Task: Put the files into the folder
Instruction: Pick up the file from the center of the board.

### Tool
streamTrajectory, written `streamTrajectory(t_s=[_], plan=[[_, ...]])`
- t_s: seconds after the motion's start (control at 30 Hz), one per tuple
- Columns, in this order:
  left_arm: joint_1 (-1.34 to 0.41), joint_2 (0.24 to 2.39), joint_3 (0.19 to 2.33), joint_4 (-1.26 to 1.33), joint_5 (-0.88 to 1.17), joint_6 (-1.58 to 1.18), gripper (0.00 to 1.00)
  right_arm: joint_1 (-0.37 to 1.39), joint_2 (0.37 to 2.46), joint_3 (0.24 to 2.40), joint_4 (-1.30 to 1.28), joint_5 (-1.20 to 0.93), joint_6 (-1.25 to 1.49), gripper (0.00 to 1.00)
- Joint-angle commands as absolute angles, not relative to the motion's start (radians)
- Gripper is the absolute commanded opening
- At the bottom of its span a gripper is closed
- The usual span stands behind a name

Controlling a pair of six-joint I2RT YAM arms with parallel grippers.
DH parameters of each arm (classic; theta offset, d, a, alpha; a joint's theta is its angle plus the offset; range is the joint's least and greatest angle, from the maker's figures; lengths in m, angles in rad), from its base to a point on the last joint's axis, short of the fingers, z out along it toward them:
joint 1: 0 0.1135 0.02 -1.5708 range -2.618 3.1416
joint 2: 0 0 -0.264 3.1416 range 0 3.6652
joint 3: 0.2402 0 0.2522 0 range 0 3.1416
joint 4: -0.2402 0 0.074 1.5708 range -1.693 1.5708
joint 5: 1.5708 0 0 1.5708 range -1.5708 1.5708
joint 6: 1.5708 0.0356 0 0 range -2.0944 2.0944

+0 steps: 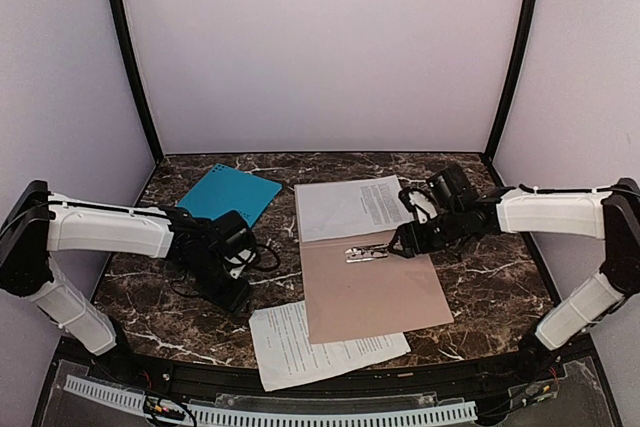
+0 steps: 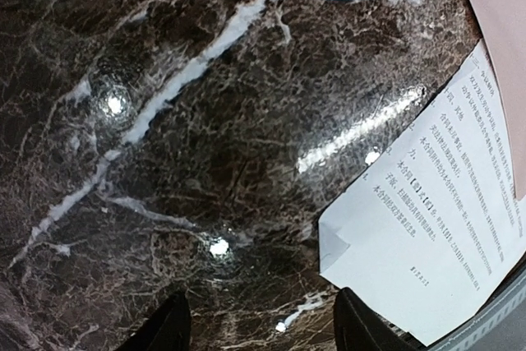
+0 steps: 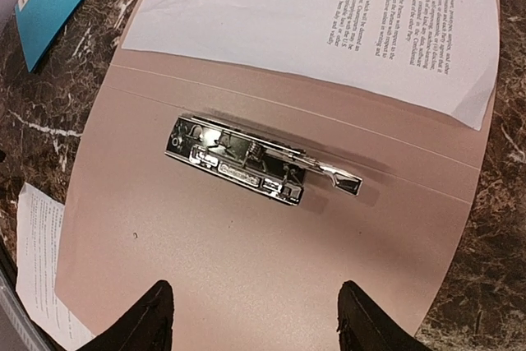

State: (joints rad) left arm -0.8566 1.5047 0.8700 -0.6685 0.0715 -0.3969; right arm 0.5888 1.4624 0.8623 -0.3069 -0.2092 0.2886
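Hovering over the open tan card folder (image 1: 375,297), the right gripper (image 3: 259,322) hangs spread and empty above the small metal clip (image 3: 255,162). One white printed paper sheet (image 1: 345,205) lies on the far flap. A second white sheet (image 1: 320,352) rests on the dark marble table (image 1: 480,277), near the left gripper (image 2: 259,330), likewise wide and empty. Likely next: catching that thin sheet's edge and carrying it in.
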Motion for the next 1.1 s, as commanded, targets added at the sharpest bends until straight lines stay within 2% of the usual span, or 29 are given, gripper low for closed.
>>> streamTrajectory(t_s=[0.0,0.27,0.47,0.9,1.07], plan=[[-0.862,1.531,0.848,-0.659,0.139,-0.379,0.58,0.61,1.51,0.867,-0.275,-0.215,0.285,0.66],[-0.877,1.538,0.848,-0.605,0.201,-0.379,0.56,0.611,1.528,0.838,-0.253,-0.217,0.291,0.65],[-0.925,1.598,0.869,-0.613,0.128,-0.385,0.51,0.614,1.534,0.83,-0.248,-0.223,0.293,0.65],[-1.002,1.693,0.919,-0.637,0.046,-0.417,0.24,0.615,1.535,0.81,-0.239,-0.236,0.304,0.64],[-1.005,1.689,0.917,-0.647,0.016,-0.427,0.05,0.617,1.544,0.819,-0.236,-0.246,0.304,0.64]])
